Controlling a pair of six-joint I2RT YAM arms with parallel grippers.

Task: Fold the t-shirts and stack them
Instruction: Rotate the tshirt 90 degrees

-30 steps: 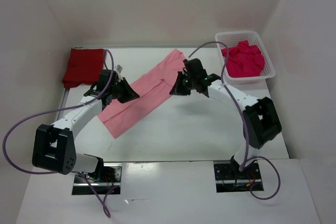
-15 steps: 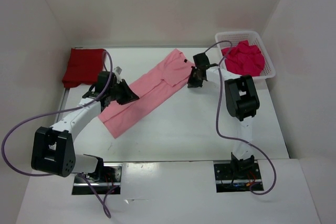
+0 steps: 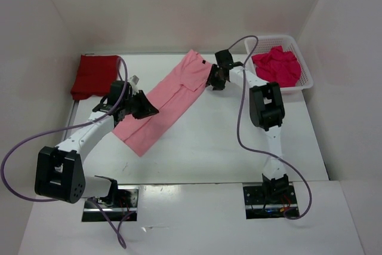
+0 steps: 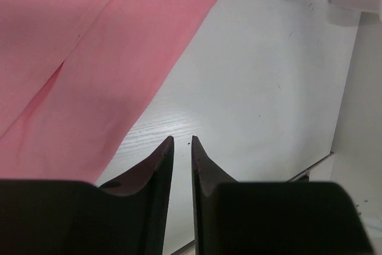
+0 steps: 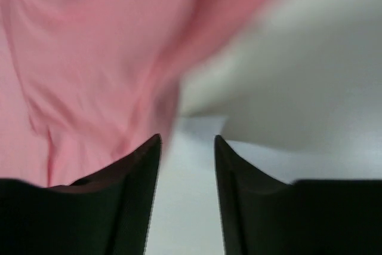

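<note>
The pink shirt [image 3: 164, 100] lies in a folded strip from 1 to 7 o'clock. The left gripper [image 4: 181, 141], at its 9 o'clock edge, is barely parted and empty. The right gripper [image 5: 188, 138], at its 1 o'clock end, gapes wider, empty. Folded at 10 o'clock is the dark red shirt [image 3: 94, 74]; crumpled in the basket at 2, the crimson shirt [image 3: 276, 67].

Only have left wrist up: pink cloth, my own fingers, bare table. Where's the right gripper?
Observer: Top view puts the right gripper at the far right edge of the pink t-shirt.
Operator: Pinching it?
Observer: No. Its wrist view shows the jaws open, with blurred pink cloth beside one finger and none between them.
Operator: Anything folded yet?
Observer: The dark red t-shirt lies folded at the far left corner of the table, nothing on top of it.
</note>
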